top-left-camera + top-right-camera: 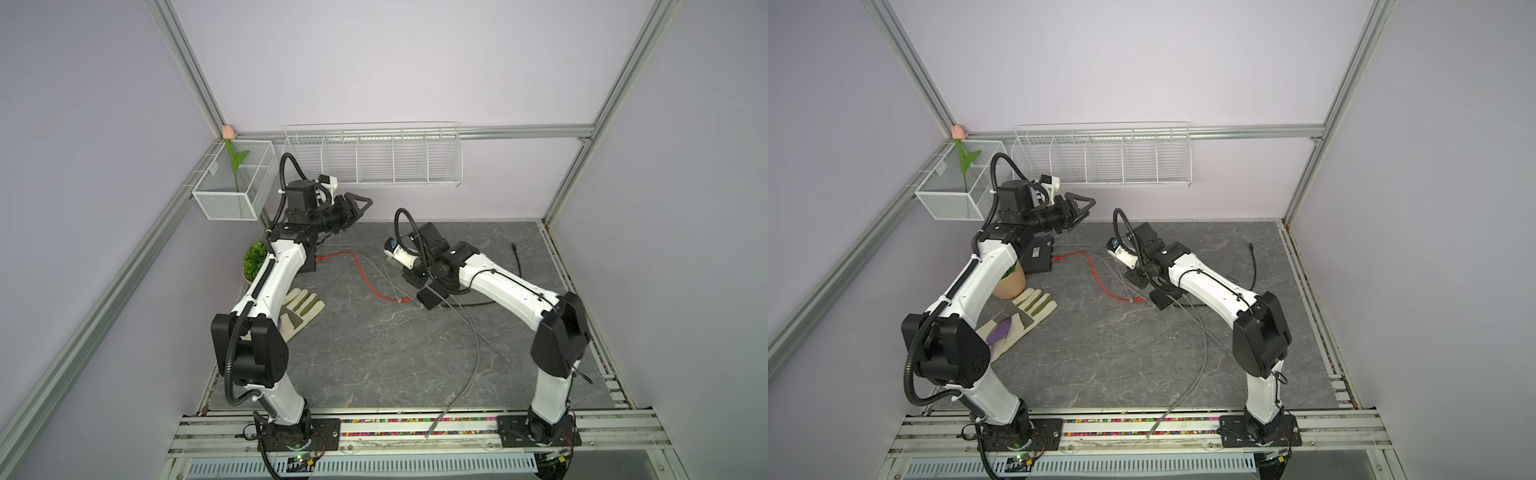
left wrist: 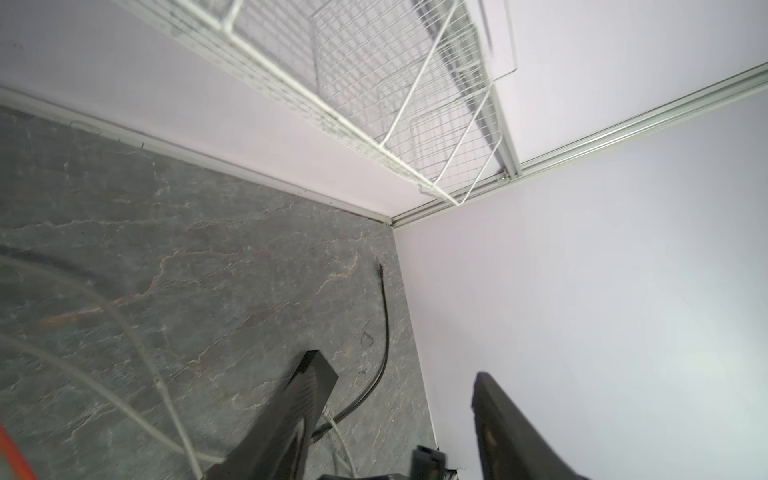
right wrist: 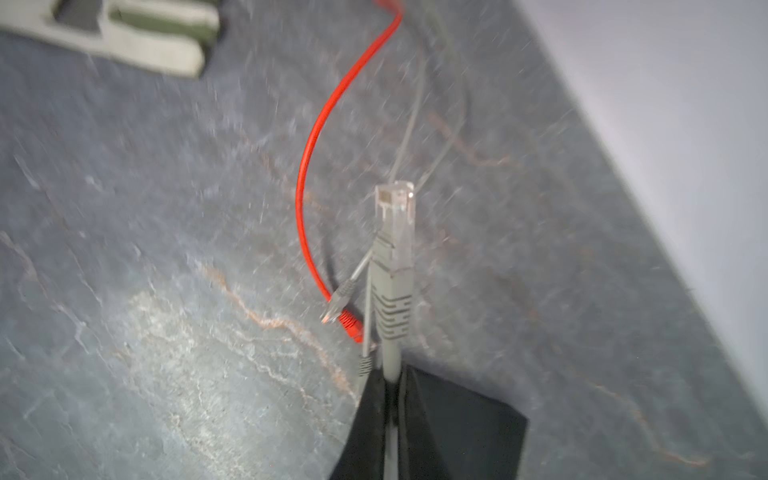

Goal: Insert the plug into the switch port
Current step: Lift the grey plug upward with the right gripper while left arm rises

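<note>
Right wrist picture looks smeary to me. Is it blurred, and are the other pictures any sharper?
Right wrist view: yes, streaky motion blur over the tabletop, red cable and glove; only the grey plug in the right gripper reads fairly crisp. Left wrist view: sharper, wire basket clear. Both top views: evenly lit, soft shadows, no glare.

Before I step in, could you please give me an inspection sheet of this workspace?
Surface: grey stone-look tabletop, no spills seen.
Job's things: grey plug in the right gripper; black switch beside left arm.
Clutter: work glove, potted plant.
Grippers: left gripper open, empty; right gripper shut on grey plug's cable end.
Cables: red cable reaches the switch; grey cables, black cable loose.
Surroundings: wire rack, mesh basket with tulip.
</note>
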Robot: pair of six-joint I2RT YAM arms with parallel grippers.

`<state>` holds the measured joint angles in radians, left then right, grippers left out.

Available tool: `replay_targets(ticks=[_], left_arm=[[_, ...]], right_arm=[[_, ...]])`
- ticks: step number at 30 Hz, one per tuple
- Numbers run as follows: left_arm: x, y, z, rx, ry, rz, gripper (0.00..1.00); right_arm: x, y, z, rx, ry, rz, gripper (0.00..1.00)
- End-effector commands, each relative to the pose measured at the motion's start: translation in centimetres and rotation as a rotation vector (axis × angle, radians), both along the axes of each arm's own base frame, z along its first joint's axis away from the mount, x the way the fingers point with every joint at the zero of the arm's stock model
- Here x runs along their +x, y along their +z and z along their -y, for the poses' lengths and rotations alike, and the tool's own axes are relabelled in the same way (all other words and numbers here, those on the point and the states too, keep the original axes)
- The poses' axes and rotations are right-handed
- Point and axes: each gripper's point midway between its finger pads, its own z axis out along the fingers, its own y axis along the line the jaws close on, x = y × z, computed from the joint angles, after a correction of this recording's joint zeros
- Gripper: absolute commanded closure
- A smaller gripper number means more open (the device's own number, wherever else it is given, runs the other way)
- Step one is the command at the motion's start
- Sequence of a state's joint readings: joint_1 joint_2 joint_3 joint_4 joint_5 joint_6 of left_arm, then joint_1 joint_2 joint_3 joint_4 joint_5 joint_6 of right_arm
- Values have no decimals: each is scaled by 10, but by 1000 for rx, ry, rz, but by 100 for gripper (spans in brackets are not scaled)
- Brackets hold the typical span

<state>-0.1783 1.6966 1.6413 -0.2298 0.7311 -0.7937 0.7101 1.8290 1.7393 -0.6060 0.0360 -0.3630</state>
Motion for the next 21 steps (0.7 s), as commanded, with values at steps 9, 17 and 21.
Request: replay_targets(ticks=[9, 17, 21], left_arm=[[-1, 62, 1, -115, 0, 105, 37], [-15, 81, 31, -26, -59, 150, 36], [-24, 101, 68, -55, -132, 198, 37]], right_arm=[[8, 168, 2, 314, 32, 258, 93], [-14, 197, 19, 370, 28, 311, 93], [-13, 188, 37, 292, -15, 352, 93]])
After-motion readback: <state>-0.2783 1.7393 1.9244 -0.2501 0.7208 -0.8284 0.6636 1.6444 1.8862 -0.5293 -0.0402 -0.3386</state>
